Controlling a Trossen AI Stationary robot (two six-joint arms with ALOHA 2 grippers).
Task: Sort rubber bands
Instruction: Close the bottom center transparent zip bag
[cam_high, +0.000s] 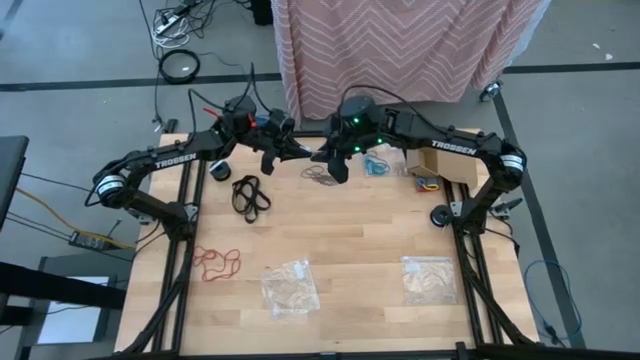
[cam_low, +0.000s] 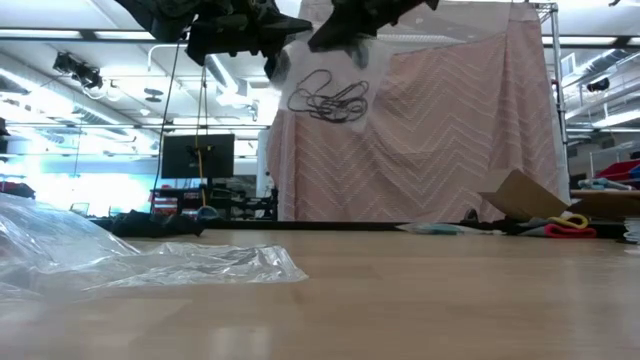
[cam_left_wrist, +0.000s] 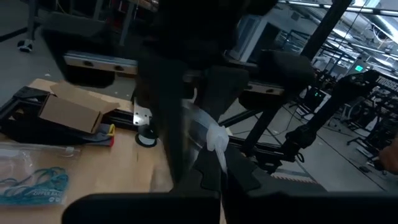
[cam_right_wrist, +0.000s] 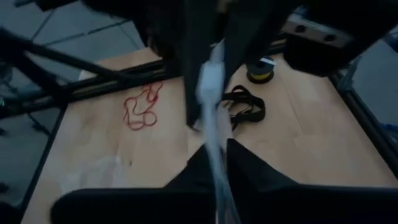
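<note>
A clear plastic bag (cam_low: 330, 95) with dark brown rubber bands (cam_low: 335, 100) inside hangs in the air over the table's far middle. My left gripper (cam_high: 298, 150) and my right gripper (cam_high: 322, 157) meet above it, each shut on its top. On the table lie clusters of black (cam_high: 250, 195), red (cam_high: 216, 262) and teal-blue (cam_high: 377, 165) rubber bands. My left gripper pinches the bag's bunched top edge (cam_left_wrist: 216, 140) between its two fingers, coming level from the table's left. The bag hangs below, clear of the table. My right gripper pinches a crumpled strip of the same top (cam_right_wrist: 214, 158) between its fingers, slanting down from the right, close to the left fingers.
Two more clear bags (cam_high: 290, 287) (cam_high: 428, 278) lie near the front edge. A cardboard box (cam_high: 445, 160) with coloured bands stands at the far right. A pink zigzag cloth (cam_high: 400, 50) hangs behind the table. Bare wood lies in the middle.
</note>
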